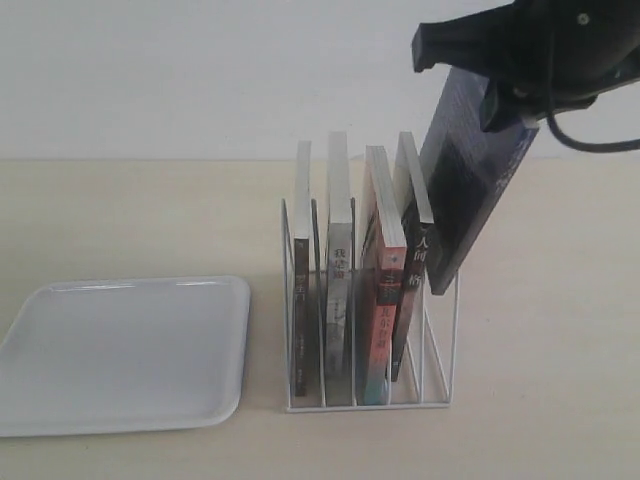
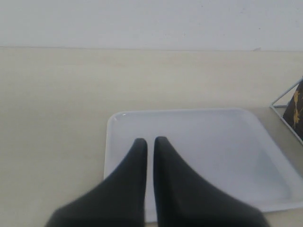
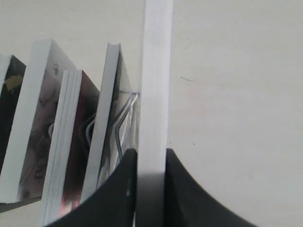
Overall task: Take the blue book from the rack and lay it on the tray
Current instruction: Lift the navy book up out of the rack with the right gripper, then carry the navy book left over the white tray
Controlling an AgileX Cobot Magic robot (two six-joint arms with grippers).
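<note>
The blue book [image 1: 470, 185] hangs tilted, lifted partly out of the right end of the white wire rack [image 1: 440, 345], its lower corner still by the rack's right side. My right gripper [image 1: 505, 105] is shut on the book's top. In the right wrist view its white page edges [image 3: 155, 85] run up between the two black fingers [image 3: 125, 189]. The white tray [image 1: 120, 350] lies flat on the left of the table. My left gripper [image 2: 150, 142] hovers short of the tray [image 2: 227, 142], its fingers nearly touching with nothing between them; the exterior view does not show it.
Several other books stay upright in the rack: a black-spined one [image 1: 415, 270], a red-and-teal-spined one [image 1: 385, 300], and two more [image 1: 338, 270] to their left. The rack's corner [image 2: 289, 101] shows at the edge of the left wrist view. A pale wall stands behind the table.
</note>
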